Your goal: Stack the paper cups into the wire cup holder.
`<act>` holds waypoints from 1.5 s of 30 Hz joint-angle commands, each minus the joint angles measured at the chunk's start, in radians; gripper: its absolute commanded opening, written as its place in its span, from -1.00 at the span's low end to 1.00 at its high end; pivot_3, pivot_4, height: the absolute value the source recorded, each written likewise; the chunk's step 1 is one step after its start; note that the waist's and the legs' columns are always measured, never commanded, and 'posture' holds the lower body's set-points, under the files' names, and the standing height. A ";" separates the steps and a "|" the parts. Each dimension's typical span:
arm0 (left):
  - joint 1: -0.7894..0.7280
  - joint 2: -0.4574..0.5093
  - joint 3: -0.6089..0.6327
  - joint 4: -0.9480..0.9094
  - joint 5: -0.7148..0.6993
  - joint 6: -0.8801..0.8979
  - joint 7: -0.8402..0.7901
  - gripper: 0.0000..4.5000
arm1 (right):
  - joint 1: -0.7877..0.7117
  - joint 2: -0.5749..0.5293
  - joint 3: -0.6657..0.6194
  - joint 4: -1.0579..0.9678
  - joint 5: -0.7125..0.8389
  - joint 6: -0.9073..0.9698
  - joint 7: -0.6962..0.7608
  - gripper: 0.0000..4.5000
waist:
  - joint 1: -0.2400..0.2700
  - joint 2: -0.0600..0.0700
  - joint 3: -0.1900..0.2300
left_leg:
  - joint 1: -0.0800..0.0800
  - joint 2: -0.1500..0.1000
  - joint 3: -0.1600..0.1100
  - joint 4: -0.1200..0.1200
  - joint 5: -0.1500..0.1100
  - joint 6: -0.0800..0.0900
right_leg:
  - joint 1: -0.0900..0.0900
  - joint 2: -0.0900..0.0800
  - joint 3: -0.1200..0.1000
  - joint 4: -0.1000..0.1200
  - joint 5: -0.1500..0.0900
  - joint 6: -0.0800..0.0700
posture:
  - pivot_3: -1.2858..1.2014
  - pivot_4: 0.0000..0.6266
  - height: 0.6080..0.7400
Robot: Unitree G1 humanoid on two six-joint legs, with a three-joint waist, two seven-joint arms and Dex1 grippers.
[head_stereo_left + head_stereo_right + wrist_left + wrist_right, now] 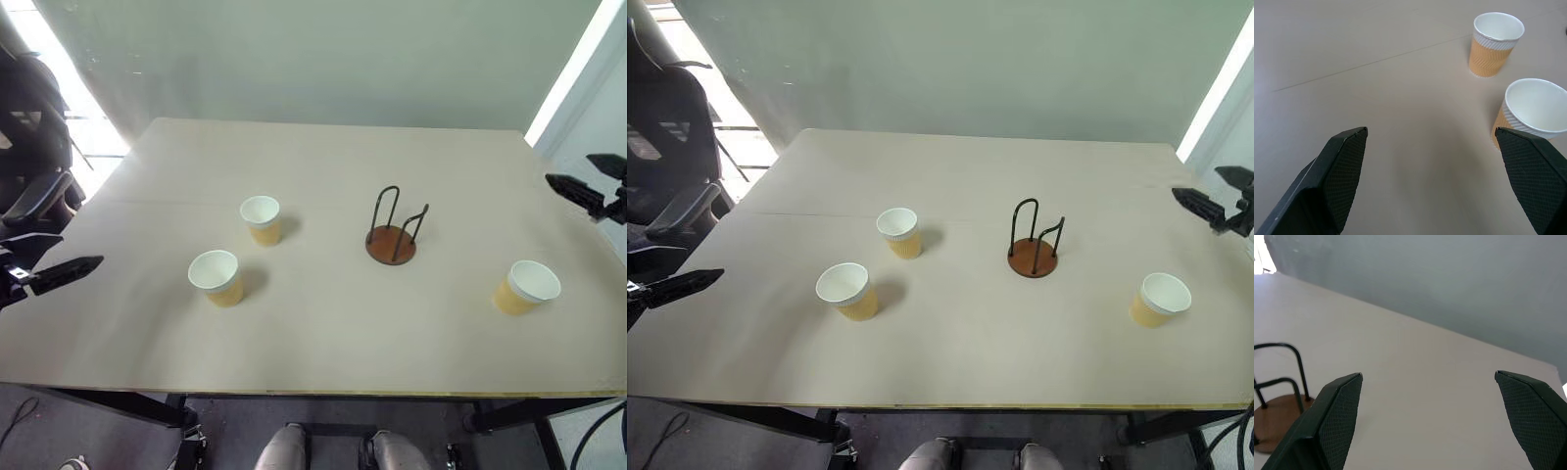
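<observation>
Three tan paper cups stand upright on the table. One paper cup (260,218) and a nearer one (217,278) are left of centre, and a third (526,287) is near the right edge. The wire cup holder (392,235) stands empty between them, slightly right of centre. My left gripper (1431,130) hovers open over the table's left edge, facing the two left cups (1496,44) (1533,110). At the right edge, beyond the third cup, my right gripper (569,168) hangs open above the table with nothing in it. The holder (1278,396) sits off to its side.
The light beige table (323,343) is bare around the cups and holder. A black office chair (666,117) stands just off the table's left side, close to my left arm. A grey-green wall runs behind the far edge.
</observation>
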 commanded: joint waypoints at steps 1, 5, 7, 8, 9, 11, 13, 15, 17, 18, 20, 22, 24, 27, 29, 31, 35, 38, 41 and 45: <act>-0.007 0.019 0.014 -0.010 -0.014 -0.008 -0.027 0.99 | -0.040 -0.003 -0.038 -0.003 0.016 -0.023 -0.025 1.00 | 0.000 0.000 0.000 | 0.000 0.000 0.000 0.000 0.000 0.000 | 0.000 0.000 0.000 0.000 0.000 0.000 | 0.03 -0.52 1.00; 0.027 0.026 0.035 -0.024 -0.034 0.032 -0.080 0.99 | -0.022 -0.004 -0.048 -0.002 0.051 -0.069 0.073 1.00 | 0.000 0.000 0.000 | -0.001 0.000 0.000 0.000 0.000 0.000 | -0.001 0.000 0.000 0.000 0.000 0.000 | 0.03 -0.52 1.00; 0.051 0.030 0.052 -0.042 -0.048 0.045 -0.115 0.99 | -0.012 -0.021 -0.042 0.008 0.058 -0.022 0.091 1.00 | 0.000 0.000 0.000 | -0.001 0.000 0.000 0.000 0.000 0.000 | -0.001 0.000 0.000 0.000 0.000 0.000 | 0.03 -0.52 1.00; 0.062 0.031 0.060 -0.053 -0.054 0.052 -0.126 0.99 | -0.007 -0.026 -0.039 0.005 0.067 -0.004 0.109 1.00 | 0.000 0.000 0.000 | -0.001 0.000 0.000 0.000 0.000 0.000 | -0.001 0.000 0.000 -0.001 0.000 0.000 | 0.03 -0.52 1.00; 0.067 0.031 0.068 -0.059 -0.058 0.052 -0.133 0.99 | 0.004 -0.031 -0.040 -0.005 0.084 0.017 0.140 1.00 | 0.001 0.000 0.000 | -0.002 0.000 0.000 0.000 0.000 0.000 | -0.001 0.000 0.000 -0.001 0.000 0.000 | 0.03 -0.52 1.00; 0.075 0.038 0.079 -0.063 -0.065 0.061 -0.148 0.99 | 0.027 -0.041 -0.043 -0.028 0.112 0.029 0.209 1.00 | 0.002 0.000 0.000 | -0.002 0.000 0.000 0.000 0.000 0.000 | -0.001 0.000 0.000 -0.001 0.000 0.000 | 0.03 -0.52 1.00; 0.083 0.050 0.091 -0.064 -0.072 0.065 -0.181 0.99 | 0.040 -0.058 -0.029 -0.036 0.115 0.038 0.254 1.00 | 0.002 0.000 0.000 | -0.002 0.000 0.000 0.000 0.000 0.000 | -0.001 0.000 0.000 -0.001 -0.001 -0.002 | 0.03 -0.52 1.00; 0.080 0.060 0.103 -0.067 -0.086 0.073 -0.207 0.99 | 0.049 -0.071 -0.023 -0.045 0.125 0.061 0.292 1.00 | 0.002 0.000 0.000 | -0.002 0.000 0.000 0.000 0.000 0.000 | -0.001 0.000 0.000 -0.001 -0.003 -0.004 | 0.03 -0.52 1.00; 0.087 0.071 0.113 -0.083 -0.098 0.076 -0.243 0.99 | 0.071 -0.080 -0.019 -0.084 0.148 0.103 0.333 1.00 | 0.001 0.000 0.000 | -0.002 0.000 0.000 0.000 0.000 0.000 | -0.001 0.000 0.000 -0.001 -0.003 -0.005 | 0.03 -0.52 1.00; 0.090 0.076 0.115 -0.087 -0.099 0.075 -0.256 0.99 | 0.089 -0.080 -0.018 -0.119 0.164 0.128 0.348 1.00 | 0.001 0.000 0.000 | -0.002 0.000 0.000 0.000 0.000 0.000 | -0.001 0.000 0.000 -0.001 -0.003 -0.005 | 0.03 -0.52 1.00; 0.094 0.081 0.117 -0.099 -0.103 0.079 -0.272 0.99 | 0.125 -0.075 -0.018 -0.187 0.190 0.165 0.363 1.00 | 0.000 0.000 0.000 | -0.002 0.000 0.000 0.000 0.000 -0.001 | 0.000 0.000 0.000 -0.001 -0.003 -0.005 | 0.03 -0.52 1.00; 0.103 0.090 0.117 -0.117 -0.107 0.089 -0.296 0.99 | 0.199 -0.048 -0.006 -0.332 0.241 0.240 0.347 1.00 | 0.000 0.000 0.000 | -0.002 0.000 0.000 0.000 0.001 0.000 | 0.000 0.000 0.000 -0.001 -0.005 -0.005 | 0.03 -0.52 1.00; 0.102 0.096 0.115 -0.134 -0.114 0.100 -0.310 0.99 | 0.243 -0.003 -0.003 -0.453 0.294 0.300 0.297 1.00 | -0.001 -0.001 0.000 | -0.002 0.001 0.000 0.000 0.001 -0.001 | 0.001 0.001 0.000 -0.001 -0.008 -0.005 | 0.03 -0.52 1.00; 0.097 0.093 0.098 -0.166 -0.127 0.111 -0.318 0.99 | 0.257 0.120 0.053 -0.623 0.311 0.369 0.117 1.00 | -0.008 -0.001 0.000 | -0.001 0.001 0.000 0.001 0.001 0.000 | 0.001 0.003 0.001 -0.001 -0.008 -0.004 | 0.03 -0.52 1.00; 0.088 0.083 0.082 -0.199 -0.148 0.126 -0.311 0.99 | 0.238 0.206 0.100 -0.681 0.291 0.403 -0.011 1.00 | -0.010 -0.001 0.000 | -0.001 0.003 0.000 0.002 0.001 0.000 | 0.001 0.005 0.001 -0.002 -0.007 -0.004 | 0.03 -0.52 1.00; 0.073 0.073 0.063 -0.235 -0.170 0.141 -0.297 0.99 | 0.234 0.274 0.152 -0.732 0.270 0.426 -0.103 1.00 | -0.010 -0.001 0.000 | 0.000 0.006 0.000 0.004 0.001 0.000 | 0.002 0.009 0.002 -0.002 -0.002 0.001 | 0.03 -0.52 1.00; 0.055 0.065 0.054 -0.276 -0.198 0.160 -0.278 0.99 | 0.243 0.340 0.213 -0.773 0.245 0.471 -0.215 1.00 | -0.002 -0.001 0.000 | -0.001 0.011 0.000 0.004 0.002 -0.001 | 0.001 0.013 0.003 -0.002 0.000 -0.003 | 0.03 -0.52 1.00; 0.050 0.059 0.053 -0.303 -0.219 0.175 -0.260 0.99 | 0.250 0.381 0.248 -0.779 0.218 0.503 -0.298 1.00 | 0.000 -0.001 -0.001 | -0.001 0.013 0.000 0.003 0.002 -0.002 | 0.000 0.014 0.003 -0.001 -0.003 -0.009 | 0.03 -0.52 1.00; 0.003 0.007 0.034 -0.371 -0.279 0.197 -0.183 0.99 | 0.262 0.451 0.316 -0.755 0.148 0.510 -0.404 1.00 | 0.000 -0.001 -0.001 | 0.000 0.013 0.000 0.003 0.002 -0.004 | 0.000 0.014 0.002 -0.001 -0.003 -0.010 | 0.03 -0.52 1.00; -0.013 -0.011 0.028 -0.411 -0.320 0.224 -0.149 0.99 | 0.252 0.497 0.338 -0.721 0.095 0.501 -0.470 1.00 | 0.000 -0.001 -0.001 | -0.001 0.014 0.000 0.003 0.002 -0.005 | -0.002 0.015 0.002 0.000 0.002 -0.007 | 0.03 -0.52 1.00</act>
